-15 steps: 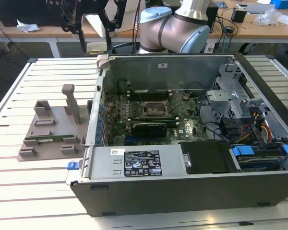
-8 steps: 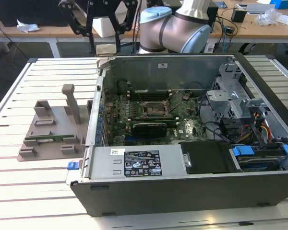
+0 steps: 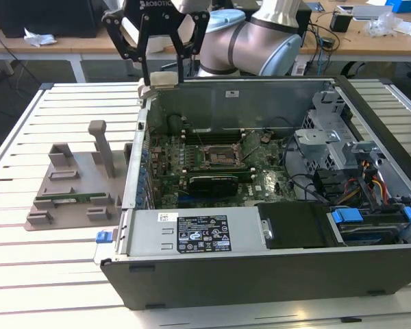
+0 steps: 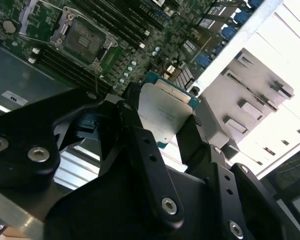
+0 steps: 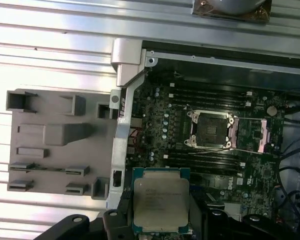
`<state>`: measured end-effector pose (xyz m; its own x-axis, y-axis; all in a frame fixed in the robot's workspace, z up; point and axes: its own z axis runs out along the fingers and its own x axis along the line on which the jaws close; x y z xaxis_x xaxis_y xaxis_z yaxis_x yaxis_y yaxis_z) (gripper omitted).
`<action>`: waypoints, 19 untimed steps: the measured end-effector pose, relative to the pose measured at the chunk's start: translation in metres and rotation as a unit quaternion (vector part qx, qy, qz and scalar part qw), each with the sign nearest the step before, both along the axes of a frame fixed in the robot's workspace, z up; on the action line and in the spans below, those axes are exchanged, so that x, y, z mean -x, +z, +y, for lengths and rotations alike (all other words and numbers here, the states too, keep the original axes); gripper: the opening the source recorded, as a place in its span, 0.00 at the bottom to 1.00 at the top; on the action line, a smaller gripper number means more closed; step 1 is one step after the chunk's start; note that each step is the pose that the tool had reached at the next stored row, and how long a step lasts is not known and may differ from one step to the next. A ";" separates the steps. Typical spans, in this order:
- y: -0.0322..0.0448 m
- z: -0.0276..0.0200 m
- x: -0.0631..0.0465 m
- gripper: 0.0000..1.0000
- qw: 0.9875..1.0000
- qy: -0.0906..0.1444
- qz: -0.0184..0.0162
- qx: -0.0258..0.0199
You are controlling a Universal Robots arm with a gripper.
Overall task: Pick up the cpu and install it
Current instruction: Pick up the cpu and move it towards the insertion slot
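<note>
My gripper (image 3: pixel 163 77) hangs over the far corner of the open computer case, on the exterior view's left, shut on the cpu (image 3: pixel 162 79). The cpu (image 4: pixel 162 112) (image 5: pixel 160 200) is a flat square chip with a silvery top and a green edge, clamped between two black fingers (image 4: pixel 136 131). It is held in the air above the motherboard's edge. The black socket (image 3: pixel 222 156) (image 4: pixel 82 36) (image 5: pixel 209 129) lies bare in the middle of the green board, with its metal frame (image 5: pixel 252 135) swung open beside it. The cpu is well apart from the socket.
A grey holder tray (image 3: pixel 68 181) (image 5: pixel 50 135) with a thin green memory stick (image 3: pixel 72 199) lies on the slatted white table beside the case. The case wall (image 3: pixel 140 157) stands between them. Cables and drive bays (image 3: pixel 356 171) fill the case on the exterior view's right.
</note>
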<state>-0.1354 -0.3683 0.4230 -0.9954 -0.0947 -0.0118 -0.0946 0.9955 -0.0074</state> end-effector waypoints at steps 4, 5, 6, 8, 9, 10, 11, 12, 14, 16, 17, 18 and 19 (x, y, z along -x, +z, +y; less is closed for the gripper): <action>-0.0104 0.0010 -0.005 0.55 1.000 0.000 0.000 0.000; -0.0116 0.0011 -0.006 0.55 1.000 0.000 0.000 0.000; -0.0131 0.0012 -0.007 0.55 1.000 0.000 0.001 0.000; -0.0168 0.0016 -0.009 0.55 1.000 0.000 0.001 0.000; -0.0184 0.0017 -0.010 0.55 1.000 0.000 0.001 0.000; -0.0223 0.0021 -0.012 0.55 1.000 0.000 0.001 0.001; -0.0267 0.0025 -0.014 0.55 1.000 0.000 0.001 0.001; -0.0295 0.0028 -0.014 0.55 1.000 0.000 0.001 0.001; -0.0337 0.0032 -0.016 0.55 1.000 0.000 0.001 0.001; -0.0388 0.0037 -0.017 0.55 1.000 0.000 0.001 0.002; -0.0406 0.0041 -0.018 0.55 1.000 0.000 0.001 0.002; -0.0448 0.0052 -0.022 0.55 1.000 0.000 0.001 0.002; -0.0478 0.0061 -0.025 0.55 1.000 0.000 0.001 0.002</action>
<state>-0.1100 -0.3622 0.3752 -0.9955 -0.0947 -0.0086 -0.0946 0.9955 -0.0109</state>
